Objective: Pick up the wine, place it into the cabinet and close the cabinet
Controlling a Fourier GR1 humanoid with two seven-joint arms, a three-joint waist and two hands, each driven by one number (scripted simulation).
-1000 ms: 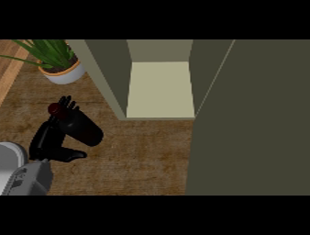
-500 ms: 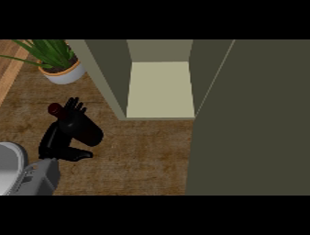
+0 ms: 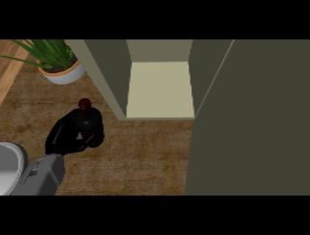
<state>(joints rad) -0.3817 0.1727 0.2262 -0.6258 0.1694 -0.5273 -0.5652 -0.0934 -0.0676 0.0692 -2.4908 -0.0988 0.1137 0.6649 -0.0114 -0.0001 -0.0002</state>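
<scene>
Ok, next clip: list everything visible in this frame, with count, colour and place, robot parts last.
Wine bottle: one, dark with a red top, on the counter left of the cabinet, inside the hand's curl.
Cabinet: one, olive-grey, upper middle, standing open with a pale shelf inside.
Cabinet door: one, olive-grey, swung open, filling the right side.
Potted plant: one, green leaves in a white pot with an orange rim, upper left.
Counter: one, brown, mottled, under everything.
Left hand: one, black, lower left, curled round the wine bottle.
Left forearm: one, grey, lower left edge.
</scene>
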